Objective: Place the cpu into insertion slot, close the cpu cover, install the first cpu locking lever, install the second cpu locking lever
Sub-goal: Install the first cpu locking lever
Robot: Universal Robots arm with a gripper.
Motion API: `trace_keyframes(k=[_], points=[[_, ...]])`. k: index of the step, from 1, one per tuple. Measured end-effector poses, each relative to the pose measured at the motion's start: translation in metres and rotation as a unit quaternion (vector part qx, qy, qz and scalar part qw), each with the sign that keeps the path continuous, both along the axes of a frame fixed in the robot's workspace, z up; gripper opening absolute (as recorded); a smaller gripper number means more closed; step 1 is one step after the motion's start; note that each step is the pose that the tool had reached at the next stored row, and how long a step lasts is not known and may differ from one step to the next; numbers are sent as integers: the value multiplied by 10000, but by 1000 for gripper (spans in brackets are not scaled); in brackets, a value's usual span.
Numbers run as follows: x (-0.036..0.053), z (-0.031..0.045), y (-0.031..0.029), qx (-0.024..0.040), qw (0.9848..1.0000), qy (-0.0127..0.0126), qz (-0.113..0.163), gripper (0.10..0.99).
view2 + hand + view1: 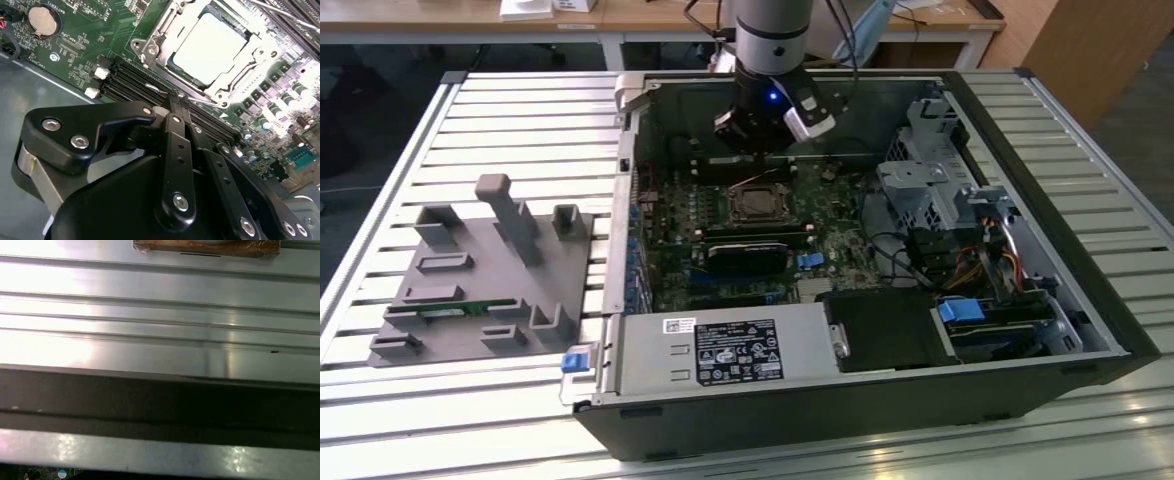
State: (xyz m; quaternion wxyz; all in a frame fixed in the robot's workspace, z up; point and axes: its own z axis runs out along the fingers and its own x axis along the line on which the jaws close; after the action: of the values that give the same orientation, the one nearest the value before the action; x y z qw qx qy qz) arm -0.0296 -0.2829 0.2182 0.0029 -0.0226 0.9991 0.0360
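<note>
Exterior view: an open black desktop computer case [854, 400] lies on its side on the ribbed silvery metal counter [520, 110], filling the centre and right of the frame. The grey robot arm [771, 30] comes down from the top centre, and its black gripper [761, 135] hangs inside the case above the green circuit board [720, 215], near the case's far wall. Just below the gripper in the frame sits the small square insertion slot [755, 205], with a dark centre and a metal rim. A black heatsink block [750, 258] lies below the slot, a grey power supply box with a white label [727, 352] sits at the lower centre, and silvery drive cages [927, 185] stand at the right. On the left of the frame a grey plastic fixture block with upright posts [487, 275] rests on the counter, close beside the case.

In the second wrist view the gripper [175, 100] fills the lower half, its black fingers [172, 107] drawn close together with nothing between them. Beyond the fingertips, in the upper right, the small flat cpu with a pale silvery-grey top [212, 47] lies seated in the insertion slot [250, 70]. The thin silvery cpu cover frame [165, 30] lies around the chip, which shows through its window. Long black memory slots [130, 85] run between the fingertips and the socket, and a round coin battery [41, 20] sits at the upper left.

In the first wrist view the ribbed counter [150, 305] spans the upper part, with the dark case edge [150, 405] below.
</note>
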Motion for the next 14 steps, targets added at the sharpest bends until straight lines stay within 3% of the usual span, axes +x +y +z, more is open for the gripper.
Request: trace_keyframes(k=[14], points=[[104, -109, 3, 0, 10000, 1, 0, 122]])
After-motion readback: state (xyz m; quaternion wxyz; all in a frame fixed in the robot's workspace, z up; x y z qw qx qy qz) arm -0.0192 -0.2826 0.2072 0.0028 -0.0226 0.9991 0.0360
